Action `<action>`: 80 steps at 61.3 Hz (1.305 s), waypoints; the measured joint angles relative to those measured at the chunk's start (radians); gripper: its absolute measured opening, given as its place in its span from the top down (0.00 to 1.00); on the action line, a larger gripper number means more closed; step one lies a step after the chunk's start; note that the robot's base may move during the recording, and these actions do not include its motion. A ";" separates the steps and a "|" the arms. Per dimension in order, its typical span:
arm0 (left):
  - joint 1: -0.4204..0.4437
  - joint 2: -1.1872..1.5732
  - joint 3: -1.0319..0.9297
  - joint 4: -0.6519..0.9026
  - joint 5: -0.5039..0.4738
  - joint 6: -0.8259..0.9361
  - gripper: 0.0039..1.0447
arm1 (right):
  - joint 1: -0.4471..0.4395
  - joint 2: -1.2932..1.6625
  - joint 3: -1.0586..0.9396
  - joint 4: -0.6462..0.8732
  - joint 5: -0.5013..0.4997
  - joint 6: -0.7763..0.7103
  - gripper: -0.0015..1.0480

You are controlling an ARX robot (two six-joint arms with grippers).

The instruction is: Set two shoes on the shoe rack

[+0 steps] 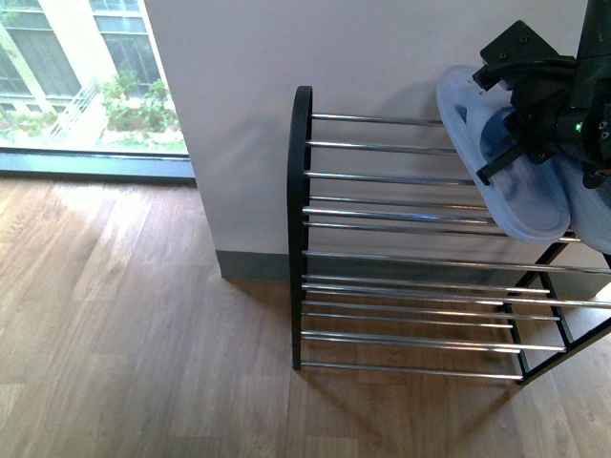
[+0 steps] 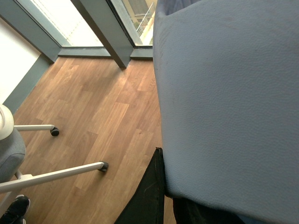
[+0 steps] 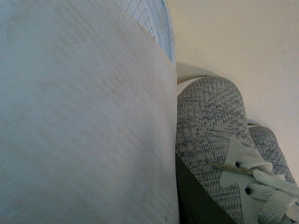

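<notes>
The shoe rack [image 1: 401, 258] stands against the white wall [image 1: 382, 48] on the wood floor [image 1: 143, 334]. At its upper right, a black gripper [image 1: 520, 119] clamps a pale blue slipper [image 1: 511, 172] over the top bars — which arm it belongs to cannot be told. The right wrist view shows two grey sneakers [image 3: 210, 135] side by side (white laces visible), just beside a slipper sole [image 3: 84, 116]. The left wrist view is mostly filled by a pale sole [image 2: 229, 93]; no fingers show.

The shoe rack [image 1: 401, 286] has glossy chrome bars and matt black frames; the sneakers [image 3: 210, 140] are rough grey knit cloth; the floor [image 1: 124, 315] looks like smooth wood.
</notes>
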 joint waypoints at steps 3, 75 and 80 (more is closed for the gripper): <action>0.000 0.000 0.000 0.000 0.000 0.000 0.99 | -0.001 0.002 0.009 -0.012 0.008 0.003 0.99; 0.000 0.000 0.000 0.000 0.000 0.000 0.99 | -0.399 -0.932 -0.472 -0.178 -0.616 0.551 0.26; 0.000 0.000 0.000 0.000 0.000 0.000 0.99 | -0.368 -0.967 -0.588 0.005 -0.613 0.614 0.38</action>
